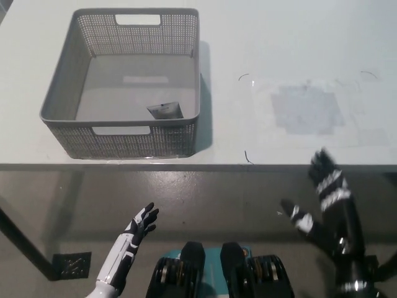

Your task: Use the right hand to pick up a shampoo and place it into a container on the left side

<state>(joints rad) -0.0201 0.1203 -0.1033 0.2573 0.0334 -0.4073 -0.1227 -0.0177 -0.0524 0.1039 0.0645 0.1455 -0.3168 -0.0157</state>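
Both hands spread, empty: right hand [325, 202] lower right, left hand [139, 225] lower left; shampoo [165, 111] inside basket [65, 96], upper left.

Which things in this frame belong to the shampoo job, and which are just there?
Job:
- shampoo, lying in the basket's near right corner
- grey basket
- right hand, open, below the table edge

Just there:
- left hand, open, resting low
- table, with a greyish patch

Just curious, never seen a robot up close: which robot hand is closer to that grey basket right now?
Left. The white left robot hand is open below the basket's front wall, off the table; the black right robot hand is open, far off to its right.
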